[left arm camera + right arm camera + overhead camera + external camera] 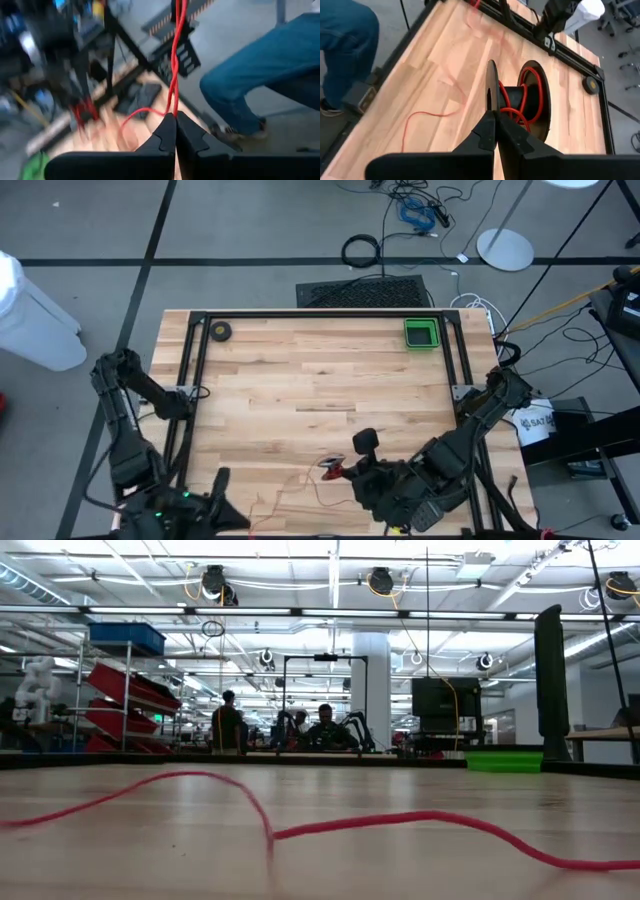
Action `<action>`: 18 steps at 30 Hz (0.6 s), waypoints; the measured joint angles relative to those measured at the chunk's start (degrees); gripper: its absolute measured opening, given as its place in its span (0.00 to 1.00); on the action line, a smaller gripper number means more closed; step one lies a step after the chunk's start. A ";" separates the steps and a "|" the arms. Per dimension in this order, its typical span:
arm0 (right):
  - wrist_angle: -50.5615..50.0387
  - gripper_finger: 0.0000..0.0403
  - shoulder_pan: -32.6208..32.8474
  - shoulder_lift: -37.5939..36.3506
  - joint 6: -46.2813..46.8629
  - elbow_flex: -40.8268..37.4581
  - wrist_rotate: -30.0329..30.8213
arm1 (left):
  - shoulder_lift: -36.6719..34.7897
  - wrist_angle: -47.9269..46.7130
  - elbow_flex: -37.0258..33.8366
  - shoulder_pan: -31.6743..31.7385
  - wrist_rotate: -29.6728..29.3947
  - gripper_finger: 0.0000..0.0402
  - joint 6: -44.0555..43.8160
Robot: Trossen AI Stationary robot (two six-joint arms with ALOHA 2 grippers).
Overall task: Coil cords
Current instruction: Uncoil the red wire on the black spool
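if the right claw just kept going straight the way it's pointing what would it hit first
Most likely the table top; the black spool wound with red wire is already held in the shut right claw by its near flange.

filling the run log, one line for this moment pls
left gripper: shut on red wire | right gripper: shut on spool | wire loose on table

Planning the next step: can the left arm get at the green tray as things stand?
Probably not. The left gripper is shut on the red wire at the table's near edge, while the green tray sits in the far right corner, diagonally opposite. The bare table between blocks nothing.
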 joint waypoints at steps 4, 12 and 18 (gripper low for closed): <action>0.48 0.00 -2.01 0.02 1.19 -2.11 -0.73 | 0.00 7.55 0.00 -2.78 -3.86 0.00 9.44; 8.79 0.00 -6.81 0.02 -1.06 -8.88 -12.42 | 0.00 17.73 0.00 -5.09 -12.71 0.00 19.84; 23.73 0.00 -10.48 0.02 -6.72 -15.71 -25.29 | 0.07 20.45 0.00 -4.41 -12.72 0.00 21.42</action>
